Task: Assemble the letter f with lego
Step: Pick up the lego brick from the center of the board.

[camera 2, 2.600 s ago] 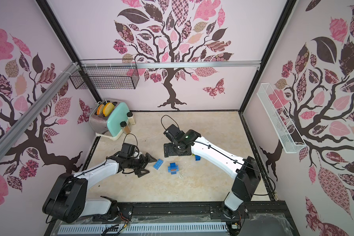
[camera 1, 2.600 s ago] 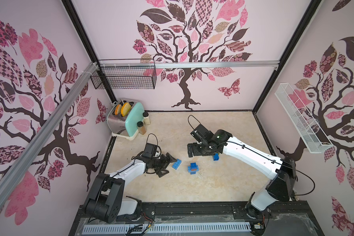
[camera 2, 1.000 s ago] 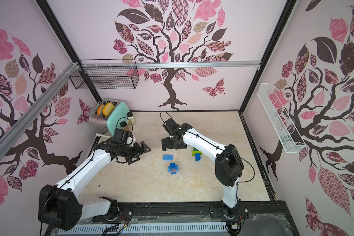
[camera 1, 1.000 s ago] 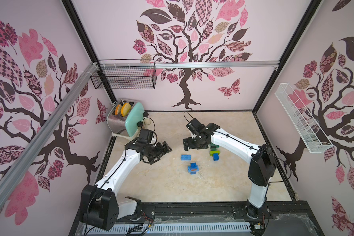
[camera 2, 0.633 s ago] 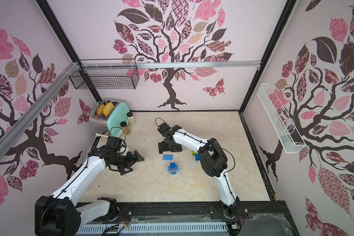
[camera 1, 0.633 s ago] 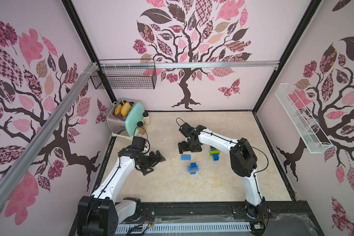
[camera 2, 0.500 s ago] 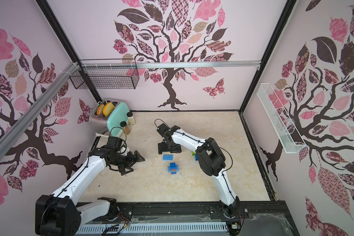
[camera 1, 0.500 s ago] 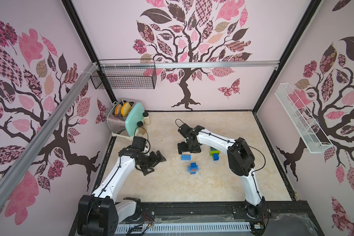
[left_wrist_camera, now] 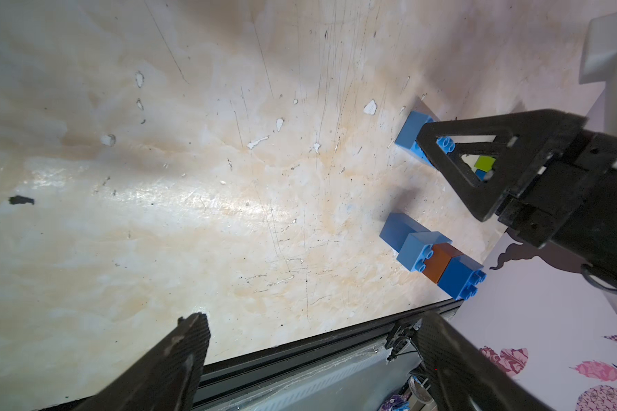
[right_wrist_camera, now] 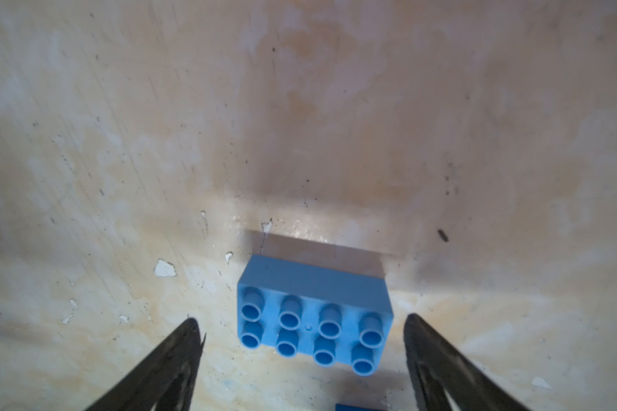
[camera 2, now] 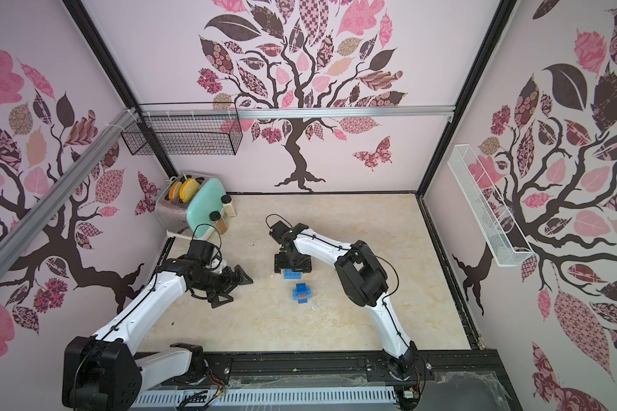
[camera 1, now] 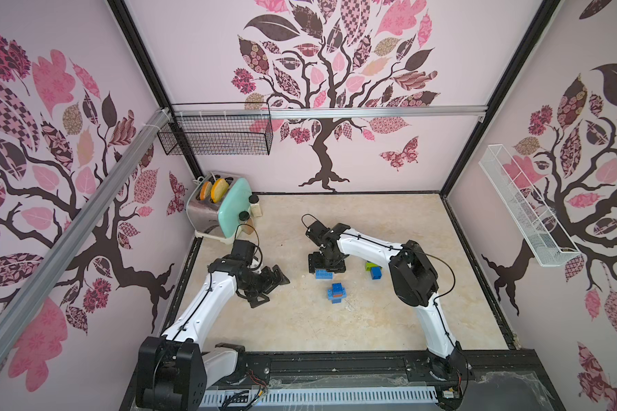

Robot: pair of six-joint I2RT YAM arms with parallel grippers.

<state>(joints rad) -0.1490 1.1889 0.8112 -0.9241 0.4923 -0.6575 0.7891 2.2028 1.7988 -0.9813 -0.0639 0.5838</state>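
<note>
A light blue oblong lego brick (right_wrist_camera: 314, 316) lies studs up on the beige floor (camera 1: 324, 274) (camera 2: 293, 274). My right gripper (right_wrist_camera: 301, 318) hangs over it, open, one finger on each side with a gap to the brick (camera 1: 326, 265). Just in front stands a small lego stack (camera 1: 336, 292) of blue and light blue bricks with a brown one (left_wrist_camera: 439, 261). A lime green and a blue brick (camera 1: 373, 269) lie to the right, under the right arm. My left gripper (camera 1: 273, 290) (left_wrist_camera: 312, 316) is open and empty, to the left of the bricks.
A toaster with bread (camera 1: 216, 210) and two jars (camera 1: 255, 204) stand at the back left corner. A black wire basket (camera 1: 216, 133) hangs on the back wall, a white rack (camera 1: 524, 210) on the right wall. A black rail (camera 1: 335, 363) borders the front.
My right gripper has moved left and down over the light blue brick, its elbow moving inward over the table. My left gripper has moved left and up, still open.
</note>
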